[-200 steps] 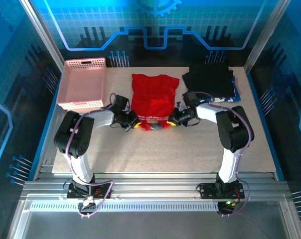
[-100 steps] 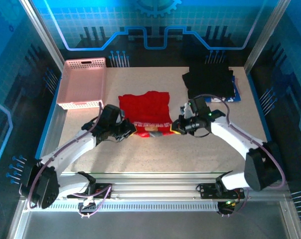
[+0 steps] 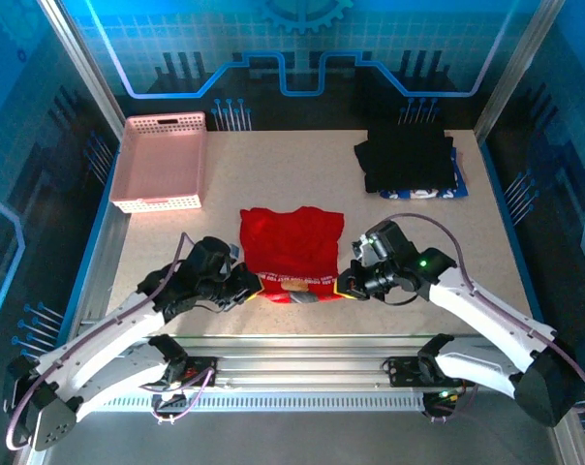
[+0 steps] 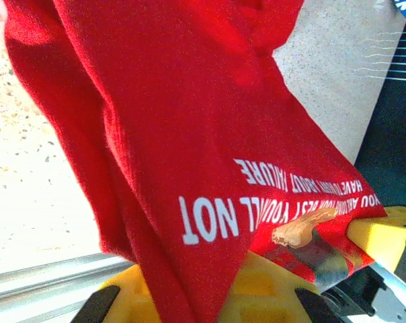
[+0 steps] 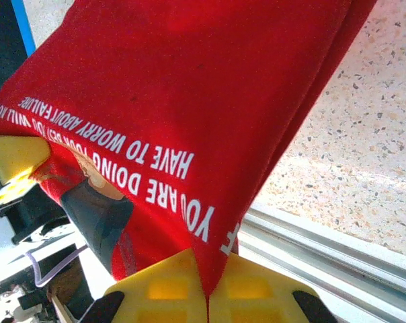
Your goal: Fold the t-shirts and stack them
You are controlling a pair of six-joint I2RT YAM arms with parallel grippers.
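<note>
The red t-shirt [image 3: 291,242] with white lettering and a bear print lies near the table's front, its near edge lifted between both grippers. My left gripper [image 3: 254,284] is shut on its front left corner, and the cloth [image 4: 189,168] runs down between the yellow fingers [image 4: 283,289]. On the front right corner my right gripper [image 3: 346,283] is shut too, with the red cloth [image 5: 189,101] pinched between its yellow pads [image 5: 163,289]. A stack of dark folded shirts [image 3: 409,160] sits at the back right.
A pink perforated basket [image 3: 162,160] stands at the back left. The metal rail [image 3: 292,349] of the table's front edge runs just below the held shirt. Blue enclosure walls close both sides.
Both grippers have pulled the red t-shirt toward the front of the table, away from the back. Both arms have risen and drawn back toward their bases. The grips have held.
</note>
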